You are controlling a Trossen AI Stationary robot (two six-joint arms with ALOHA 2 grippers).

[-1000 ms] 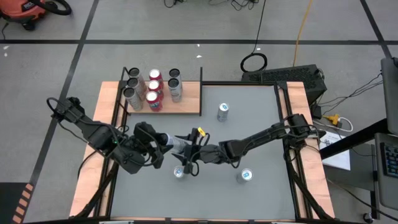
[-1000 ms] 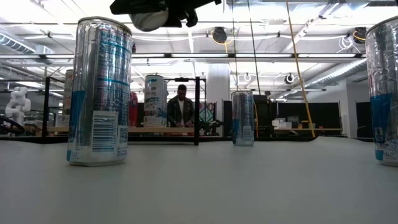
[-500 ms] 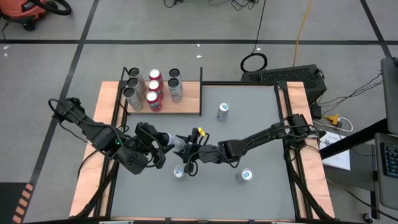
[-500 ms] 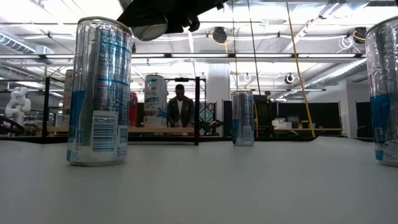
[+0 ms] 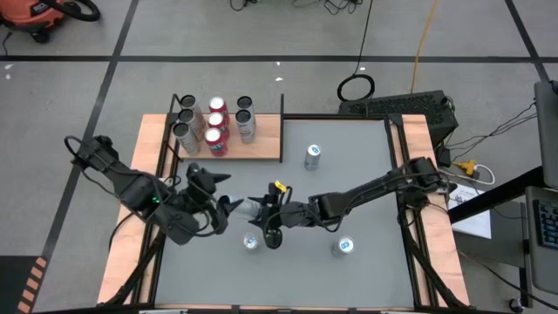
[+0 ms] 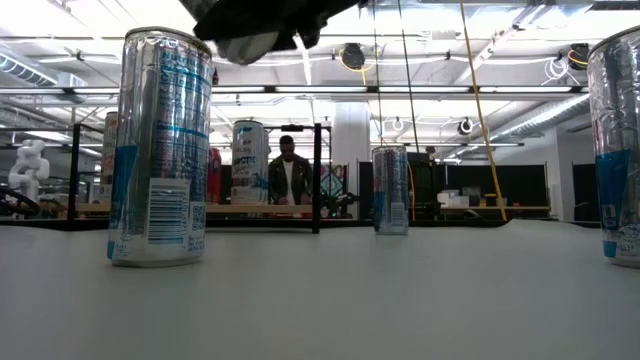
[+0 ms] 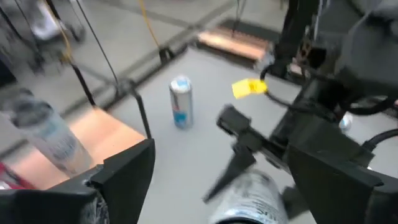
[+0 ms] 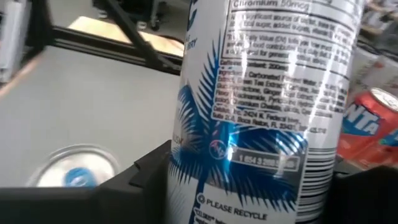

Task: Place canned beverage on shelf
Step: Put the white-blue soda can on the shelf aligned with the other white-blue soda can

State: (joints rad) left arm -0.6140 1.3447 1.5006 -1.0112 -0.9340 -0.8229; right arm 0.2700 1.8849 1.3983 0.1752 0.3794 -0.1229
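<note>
A silver can with a blue palm print [image 8: 267, 93] hangs in the air over the table's middle [image 5: 250, 208], and my right gripper [image 5: 264, 212] is shut on it. My left gripper [image 5: 228, 196] faces it from the table's left; its open fingers stand spread on either side of the can's free end [image 7: 249, 199]. The shelf [image 5: 266, 139], a wood-grain board with black posts, stands at the table's far left corner and bears several upright cans [image 5: 214, 126]. In the low view the held can's end [image 6: 245, 45] shows at the top edge. My right gripper pinches the can's side wall [image 8: 186, 180] between its two fingers [image 8: 143, 171], one on each side. The fingers come about level from the table's right. The can is tilted, not upright, and is clear of the table.
Three more cans stand upright on the grey table: one at the far middle [image 5: 313, 156], one near the front under the grippers [image 5: 251, 242], one at the near right [image 5: 345, 247]. A person [image 6: 290, 175] stands in the room beyond the table.
My left gripper has rolled at the wrist and opened, letting go of the can. The can has stayed in the air over the table's middle, in my right gripper.
</note>
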